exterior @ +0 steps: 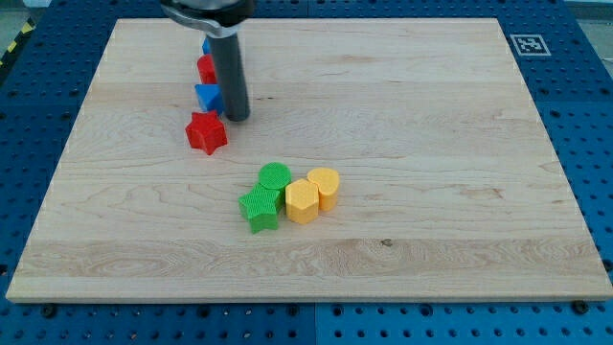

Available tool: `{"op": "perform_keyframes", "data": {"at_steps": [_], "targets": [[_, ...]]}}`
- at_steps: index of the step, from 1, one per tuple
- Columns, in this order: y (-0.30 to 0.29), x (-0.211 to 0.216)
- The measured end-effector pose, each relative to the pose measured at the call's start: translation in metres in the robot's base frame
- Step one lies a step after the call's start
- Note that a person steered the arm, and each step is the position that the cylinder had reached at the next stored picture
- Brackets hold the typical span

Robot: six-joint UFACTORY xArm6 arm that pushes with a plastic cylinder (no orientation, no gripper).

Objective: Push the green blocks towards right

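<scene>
A green star block (259, 209) and a green round block (275, 177) sit together near the board's middle, touching each other. Right of them lie a yellow hexagon block (302, 201) and a yellow rounded block (325, 187), pressed against the green pair. My tip (236, 118) rests on the board at the upper left, well above and left of the green blocks, just right of a blue block (208, 96) and up-right of a red star block (206, 132).
A red block (205, 68) and another blue block (205, 44) sit behind the rod near the view's top, partly hidden. The wooden board (431, 144) has a marker tag (528, 44) off its top right corner.
</scene>
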State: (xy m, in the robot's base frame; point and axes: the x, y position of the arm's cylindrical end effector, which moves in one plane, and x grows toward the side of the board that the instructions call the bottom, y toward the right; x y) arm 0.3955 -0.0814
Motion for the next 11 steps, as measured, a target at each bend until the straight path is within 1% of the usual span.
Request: {"op": "perform_keyframes", "data": {"at_steps": [1,2,4,5,7,8,9,10,11], "targets": [[0.039,0.025],[0.050,0.049],[0.022,0.078],[0.011,0.086],[0.011,0.095],[0.015,0.095],[0.032,0.096],[0.022,0.097],[-0.011,0.097]]}}
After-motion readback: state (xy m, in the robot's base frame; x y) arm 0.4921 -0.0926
